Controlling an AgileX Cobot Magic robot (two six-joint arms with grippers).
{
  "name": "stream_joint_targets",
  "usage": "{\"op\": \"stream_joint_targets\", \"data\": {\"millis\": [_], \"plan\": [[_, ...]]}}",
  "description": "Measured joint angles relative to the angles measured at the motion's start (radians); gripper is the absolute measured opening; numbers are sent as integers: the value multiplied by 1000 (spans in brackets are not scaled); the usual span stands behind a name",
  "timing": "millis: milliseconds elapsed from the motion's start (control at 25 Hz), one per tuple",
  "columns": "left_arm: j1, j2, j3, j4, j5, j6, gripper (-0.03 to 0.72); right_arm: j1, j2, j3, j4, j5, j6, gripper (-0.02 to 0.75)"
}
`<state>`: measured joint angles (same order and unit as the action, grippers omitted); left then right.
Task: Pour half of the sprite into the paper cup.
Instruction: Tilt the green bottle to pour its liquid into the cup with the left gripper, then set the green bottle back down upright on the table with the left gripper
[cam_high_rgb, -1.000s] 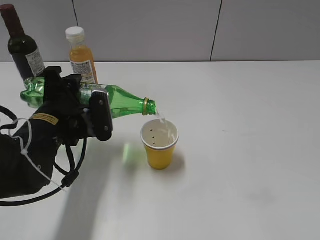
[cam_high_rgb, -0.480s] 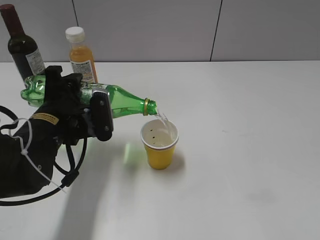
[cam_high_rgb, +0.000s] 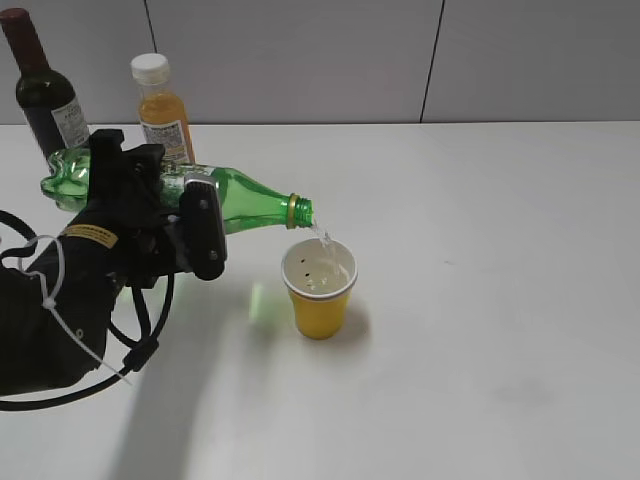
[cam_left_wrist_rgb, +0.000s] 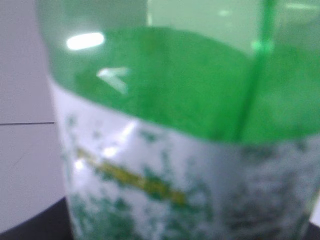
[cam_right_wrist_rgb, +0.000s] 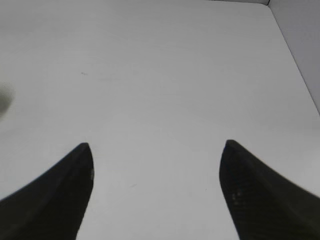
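**Sprite streaming into the cup, pour under way**

The tall transparent green plastic sprite bottle (cam_high_rgb: 245, 203) lies nearly level above the table, its open mouth just over the rim of the small yellow paper cup (cam_high_rgb: 319, 290), a thin clear stream falling in. Over the last second the bottle has barely moved; the flow continues, so I judge the pour unfinished. The left gripper (cam_high_rgb: 160, 215) clamps the bottle's labelled middle. The left wrist view shows the blurred label close up, with liquid visible through the green wall above it. The right gripper (cam_right_wrist_rgb: 156, 150) hangs spread, empty, over bare white table (cam_right_wrist_rgb: 165, 75).
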<state>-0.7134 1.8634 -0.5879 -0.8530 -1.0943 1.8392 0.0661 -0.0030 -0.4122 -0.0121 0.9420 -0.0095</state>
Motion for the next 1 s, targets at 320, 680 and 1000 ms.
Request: {"op": "stream_joint_targets", "data": {"millis": [320,680,1000], "plan": [[0,0,0,6,20,-261,452,0,0,0,0,0,0,592],[0,0,0,101,27,-829,452,0,0,0,0,0,0,592],[98,0,0,416,33,-1324,452,0,0,0,0,0,0,592]]}}
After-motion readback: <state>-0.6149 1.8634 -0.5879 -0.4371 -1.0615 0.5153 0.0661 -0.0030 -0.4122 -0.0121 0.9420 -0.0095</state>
